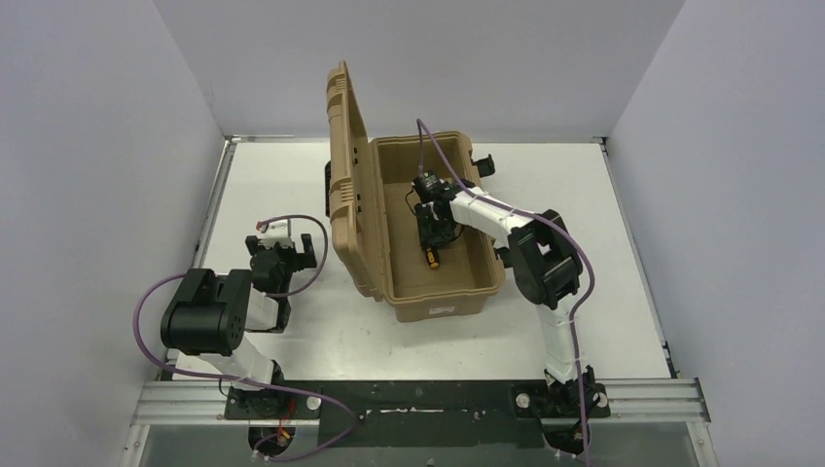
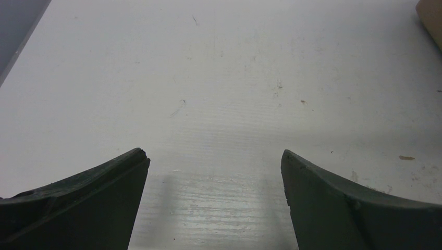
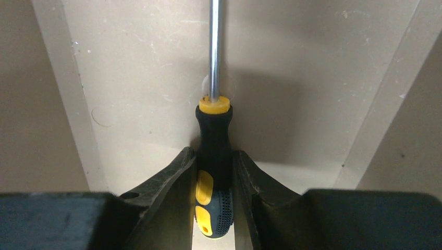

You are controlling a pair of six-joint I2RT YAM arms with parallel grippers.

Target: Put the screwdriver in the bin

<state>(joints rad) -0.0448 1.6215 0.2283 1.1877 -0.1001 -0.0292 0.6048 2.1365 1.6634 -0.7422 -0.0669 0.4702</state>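
Note:
The tan bin (image 1: 449,297) stands open mid-table, its ribbed lid (image 1: 345,175) raised on the left. My right gripper (image 1: 435,232) reaches down inside it, shut on the screwdriver (image 1: 431,255). In the right wrist view both fingers (image 3: 174,177) press the black and yellow handle of the screwdriver (image 3: 213,156), and the silver shaft points away over the bin floor (image 3: 146,78). Whether the tool touches the floor I cannot tell. My left gripper (image 1: 282,251) sits over the table left of the bin, open with nothing between its fingertips (image 2: 127,172).
The white table (image 1: 603,243) is walled by grey panels on three sides. The bin's black latches (image 1: 484,165) stick out at its right rim. A tan corner of the bin (image 2: 431,15) shows at the left wrist view's upper right.

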